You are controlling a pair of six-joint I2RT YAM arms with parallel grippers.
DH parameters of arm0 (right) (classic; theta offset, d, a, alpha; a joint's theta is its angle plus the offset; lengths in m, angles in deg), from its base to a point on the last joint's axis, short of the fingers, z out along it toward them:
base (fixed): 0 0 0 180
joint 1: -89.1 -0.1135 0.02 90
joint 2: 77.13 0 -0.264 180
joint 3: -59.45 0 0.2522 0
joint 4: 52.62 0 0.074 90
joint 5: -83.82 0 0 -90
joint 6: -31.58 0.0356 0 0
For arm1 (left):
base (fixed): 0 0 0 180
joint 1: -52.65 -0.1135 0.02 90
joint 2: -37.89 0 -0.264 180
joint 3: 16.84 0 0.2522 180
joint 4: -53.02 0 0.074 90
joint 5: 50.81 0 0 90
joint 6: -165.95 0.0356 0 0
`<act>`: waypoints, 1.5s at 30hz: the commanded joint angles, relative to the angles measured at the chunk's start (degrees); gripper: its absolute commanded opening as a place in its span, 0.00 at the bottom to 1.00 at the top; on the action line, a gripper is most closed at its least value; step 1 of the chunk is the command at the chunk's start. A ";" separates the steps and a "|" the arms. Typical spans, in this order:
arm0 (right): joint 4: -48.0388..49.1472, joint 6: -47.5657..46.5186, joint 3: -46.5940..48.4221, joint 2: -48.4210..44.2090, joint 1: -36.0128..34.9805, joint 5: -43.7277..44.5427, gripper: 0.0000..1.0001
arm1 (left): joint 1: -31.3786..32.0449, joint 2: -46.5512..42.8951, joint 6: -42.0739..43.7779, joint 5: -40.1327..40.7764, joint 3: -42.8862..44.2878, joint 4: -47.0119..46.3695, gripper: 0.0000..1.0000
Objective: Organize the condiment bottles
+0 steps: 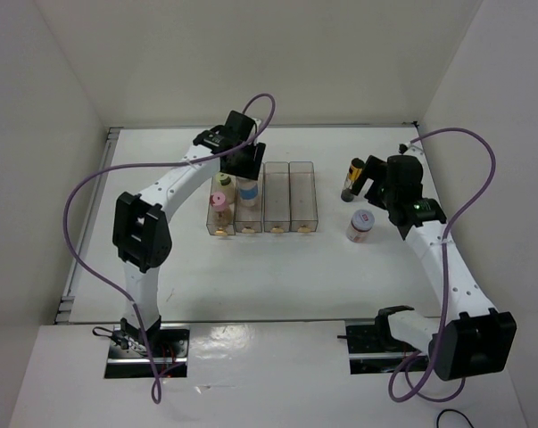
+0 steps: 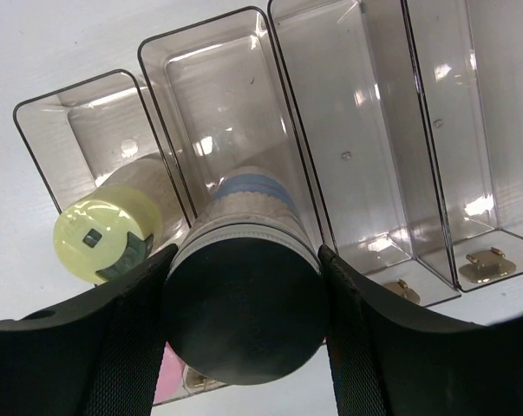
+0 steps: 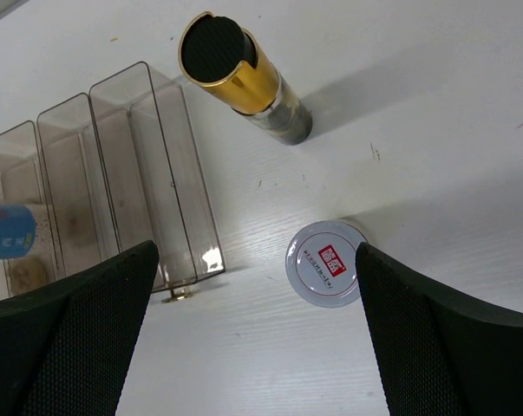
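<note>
My left gripper (image 2: 244, 325) is shut on the wider black-lidded jar with the blue band (image 2: 252, 186), which stands upright in the second clear bin (image 2: 200, 95) from the left; whether it touches the bin floor is hidden. The yellow-green-capped jar (image 2: 101, 238) and the pink-capped jar (image 1: 219, 199) stand in the first bin (image 2: 79, 121). My right gripper (image 3: 257, 347) is open above bare table. The white-lidded jar with the red mark (image 3: 326, 263) stands just inside its right finger. The slim dark bottle (image 3: 235, 74), gold-banded with a black cap, stands farther off.
Four clear bins sit side by side mid-table, and the third (image 1: 277, 196) and fourth (image 1: 302, 196) hold nothing. White walls (image 1: 54, 107) enclose the table on the left, back and right. Purple cables (image 1: 72, 205) loop off both arms.
</note>
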 commanded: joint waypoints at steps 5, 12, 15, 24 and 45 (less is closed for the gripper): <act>3.86 -0.02 5.25 4.75 0.75 1.07 0.98 | -0.37 1.30 1.73 -0.68 3.49 -3.88 0.59; 3.86 -3.01 13.24 13.54 0.75 0.54 0.98 | -0.37 2.44 2.25 0.02 2.25 -4.93 0.64; 4.48 -3.54 14.56 16.01 0.75 0.54 0.98 | -0.37 2.44 2.25 0.02 1.64 -4.93 0.65; 5.53 -5.12 18.09 23.48 0.75 0.54 0.98 | 1.91 4.02 3.92 2.92 1.64 -4.41 0.84; 6.06 -9.78 23.62 34.81 0.22 5.11 0.88 | 1.91 -6.61 3.92 2.74 13.76 0.95 0.99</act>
